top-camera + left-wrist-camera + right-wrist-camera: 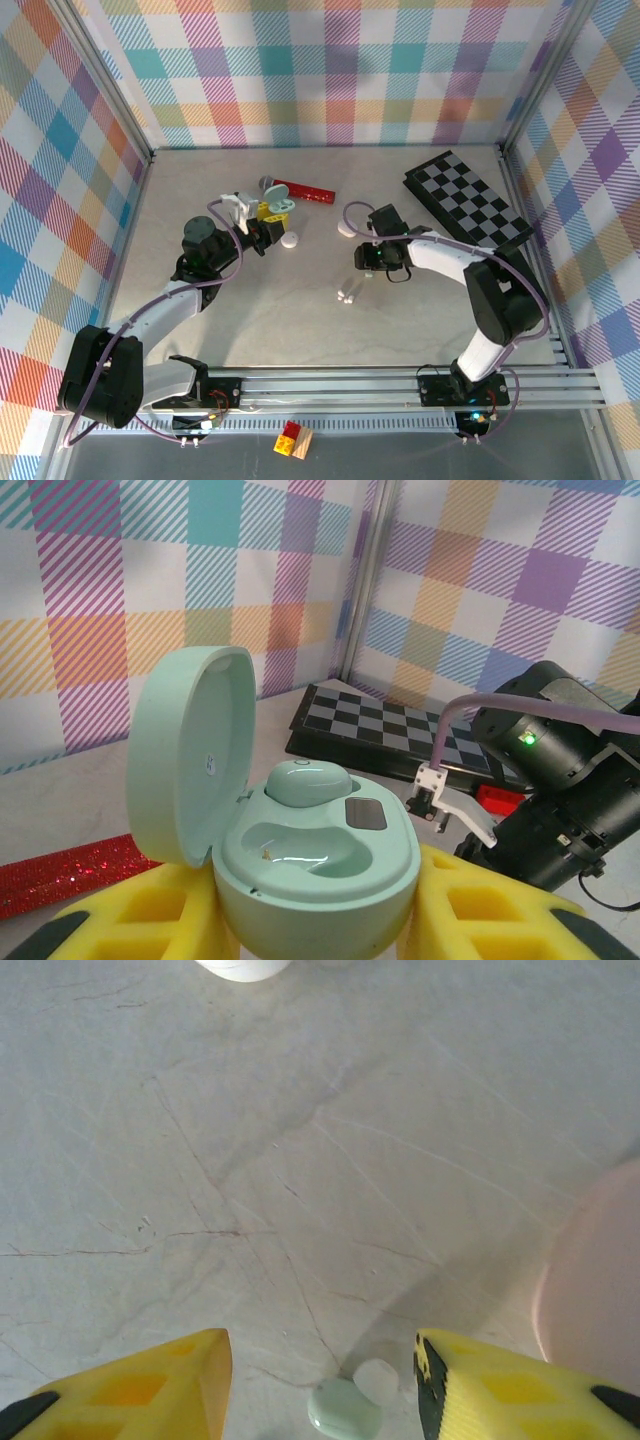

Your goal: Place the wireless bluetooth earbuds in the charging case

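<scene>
The left fingers (150, 920) clamp the open mint-green charging case (320, 865) with a seated earbud (305, 780) in its far slot, while the right fingers (150, 1380) stand spread, holding nothing, over a loose pale green earbud (343, 1408) lying on the bench (300, 1160) between them.

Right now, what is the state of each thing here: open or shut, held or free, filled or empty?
charging case: lid open, one slot empty.
left gripper: shut on the charging case.
seated earbud: in the case's far slot.
right gripper: open, holding nothing.
loose earbud: lying free between the right gripper's fingers.
white case: shut, lying free.
</scene>
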{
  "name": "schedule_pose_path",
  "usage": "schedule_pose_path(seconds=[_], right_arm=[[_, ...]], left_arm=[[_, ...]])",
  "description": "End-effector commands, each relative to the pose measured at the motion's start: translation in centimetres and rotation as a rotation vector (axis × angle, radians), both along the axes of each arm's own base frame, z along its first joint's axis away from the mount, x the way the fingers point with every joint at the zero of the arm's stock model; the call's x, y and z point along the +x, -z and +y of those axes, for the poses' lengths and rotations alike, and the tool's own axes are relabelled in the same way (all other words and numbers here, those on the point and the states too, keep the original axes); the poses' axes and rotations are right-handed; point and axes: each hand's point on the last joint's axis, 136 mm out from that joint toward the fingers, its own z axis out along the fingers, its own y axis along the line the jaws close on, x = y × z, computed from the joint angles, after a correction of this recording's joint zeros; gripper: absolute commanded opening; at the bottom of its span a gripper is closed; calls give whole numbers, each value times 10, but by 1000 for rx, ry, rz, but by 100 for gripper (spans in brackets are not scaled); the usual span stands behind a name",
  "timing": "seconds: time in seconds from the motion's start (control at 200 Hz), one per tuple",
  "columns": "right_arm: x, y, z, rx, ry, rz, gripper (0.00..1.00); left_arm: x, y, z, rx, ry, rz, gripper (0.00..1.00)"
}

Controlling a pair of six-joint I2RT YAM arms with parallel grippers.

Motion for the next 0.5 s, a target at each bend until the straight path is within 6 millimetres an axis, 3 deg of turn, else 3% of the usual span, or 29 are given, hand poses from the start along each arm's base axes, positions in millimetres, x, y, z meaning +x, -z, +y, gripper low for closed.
schedule_pose_path(seconds=[0.0,0.245,0.495], right_arm=[[-1,2,10,21,-67,18,51],[-14,15,8,15,-87,73,51],[-25,13,8,37,-93,96,51]], left_arm=[[-2,0,-3,6,12,-14,37],[-1,-1,-4,7,19,-12,37],[-1,-2,-6,7,24,-13,37]])
